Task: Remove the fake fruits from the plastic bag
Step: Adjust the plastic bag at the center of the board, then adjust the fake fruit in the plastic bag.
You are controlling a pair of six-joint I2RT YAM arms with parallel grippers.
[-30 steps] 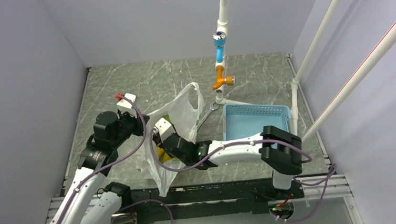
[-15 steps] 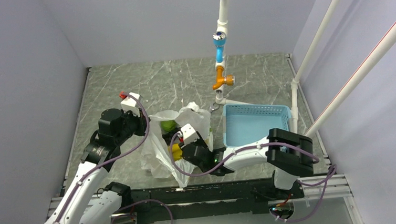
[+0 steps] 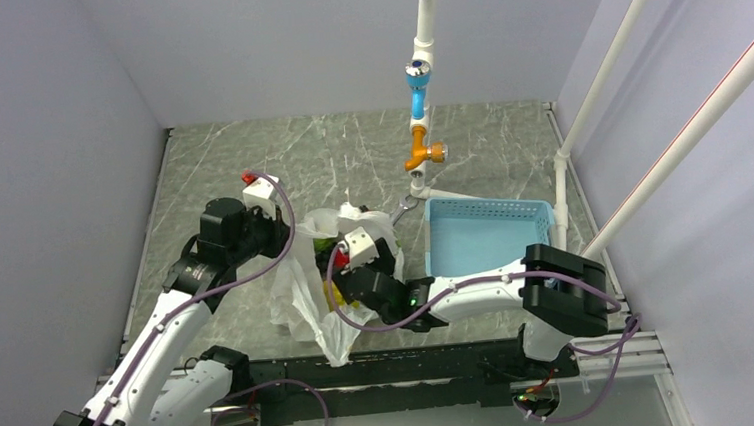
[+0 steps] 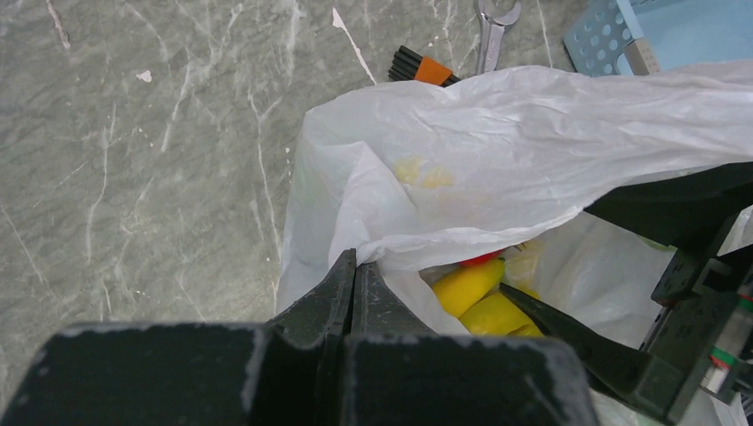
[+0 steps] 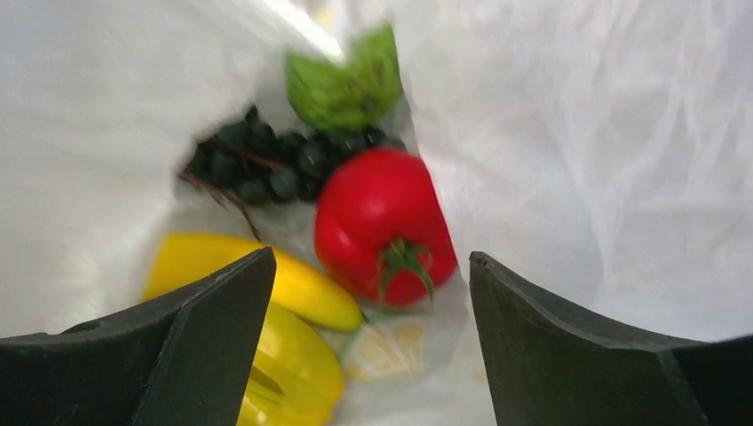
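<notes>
The plastic bag [image 3: 303, 293] lies crumpled between my two arms, its mouth held apart. My left gripper [image 4: 355, 259] is shut on the bag's rim [image 4: 497, 151], pinching a white fold. Inside the mouth, my right gripper [image 5: 371, 257] is open with nothing between its fingers. Ahead of it lie the fake fruits: a red round fruit [image 5: 382, 222], a dark grape bunch [image 5: 266, 160], a green fruit [image 5: 342, 84], a banana [image 5: 297, 284] and a yellow oval fruit [image 5: 293, 373]. In the left wrist view the yellow fruits [image 4: 466, 286] show beside a right finger [image 4: 568, 333].
A light blue slotted basket [image 3: 485, 231] stands right of the bag. A silver wrench [image 3: 401, 209] lies behind it on the marble table [image 3: 248, 152], near an orange-and-black tool [image 4: 424, 67]. An upright pipe with an orange tap [image 3: 421, 155] rises at the back.
My right gripper has opened wide and gone into the bag's mouth. The left arm has come down a little with the rim, and the bag has sunk lower.
</notes>
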